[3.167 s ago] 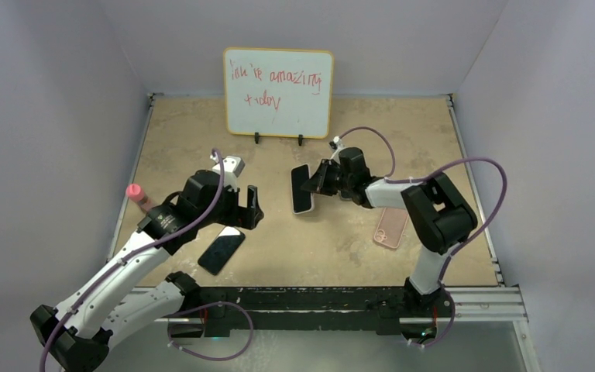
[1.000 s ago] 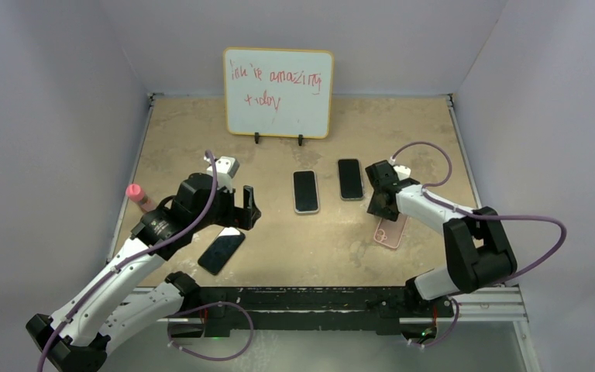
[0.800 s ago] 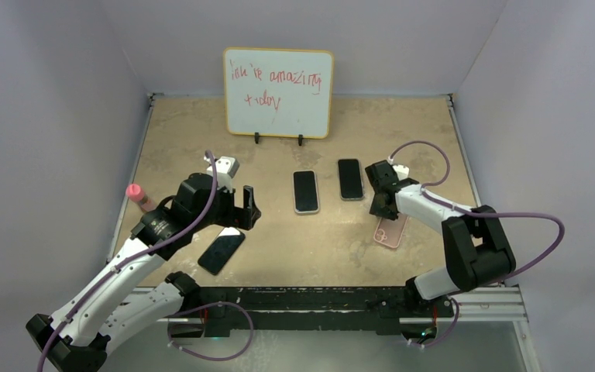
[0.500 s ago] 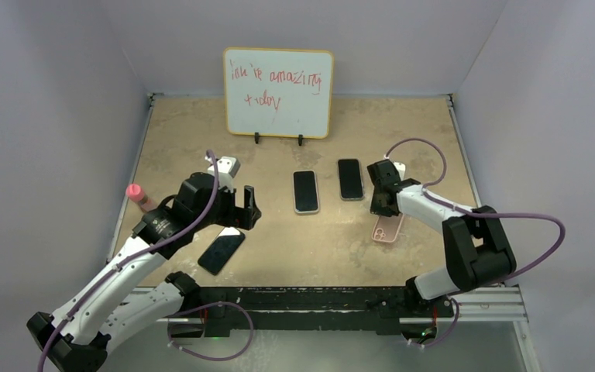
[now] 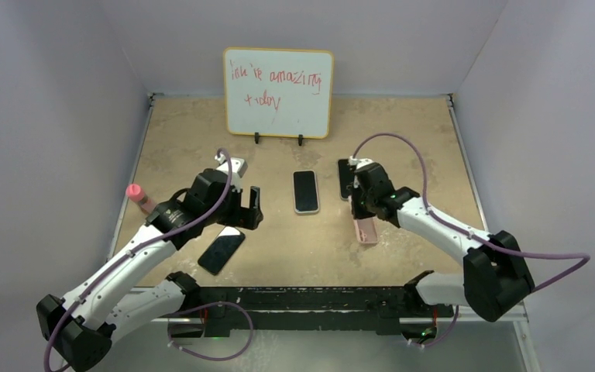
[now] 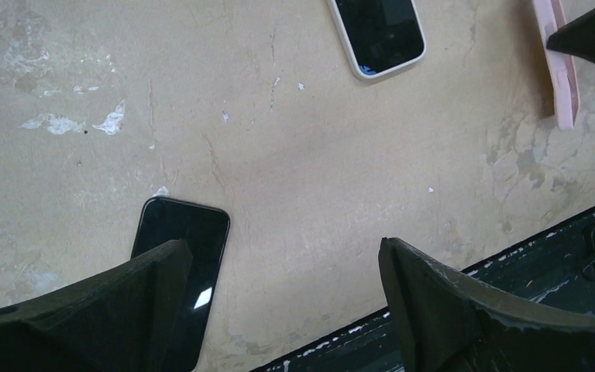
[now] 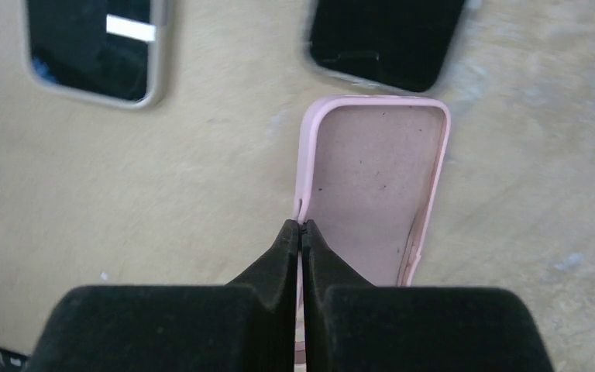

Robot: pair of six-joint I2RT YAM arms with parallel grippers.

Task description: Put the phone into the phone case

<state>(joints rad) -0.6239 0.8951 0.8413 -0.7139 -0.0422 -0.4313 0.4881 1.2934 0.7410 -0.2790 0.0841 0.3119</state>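
The pink phone case (image 5: pixel 366 231) hangs tilted on its edge, hollow side open. My right gripper (image 5: pixel 361 211) is shut on its long side wall, seen as the case (image 7: pixel 372 174) pinched at my right gripper (image 7: pixel 300 226). A bare black phone (image 5: pixel 221 249) lies face up at the near left. My left gripper (image 5: pixel 252 206) hovers open just behind it. In the left wrist view that phone (image 6: pixel 195 236) lies partly under the left finger (image 6: pixel 124 302) of my left gripper (image 6: pixel 283 246), with nothing between the fingers. The pink case (image 6: pixel 559 74) shows at the top right.
A phone in a white case (image 5: pixel 305 191) lies mid-table, and a dark phone (image 5: pixel 345 177) lies behind my right gripper. A whiteboard (image 5: pixel 278 81) stands at the back. A pink-capped marker (image 5: pixel 136 194) stands by the left wall. A black rail (image 5: pixel 318 297) runs along the near edge.
My right gripper closed on the pink case's wall and carried it left, tipping it up off the table. The left gripper moved slightly right and stayed open.
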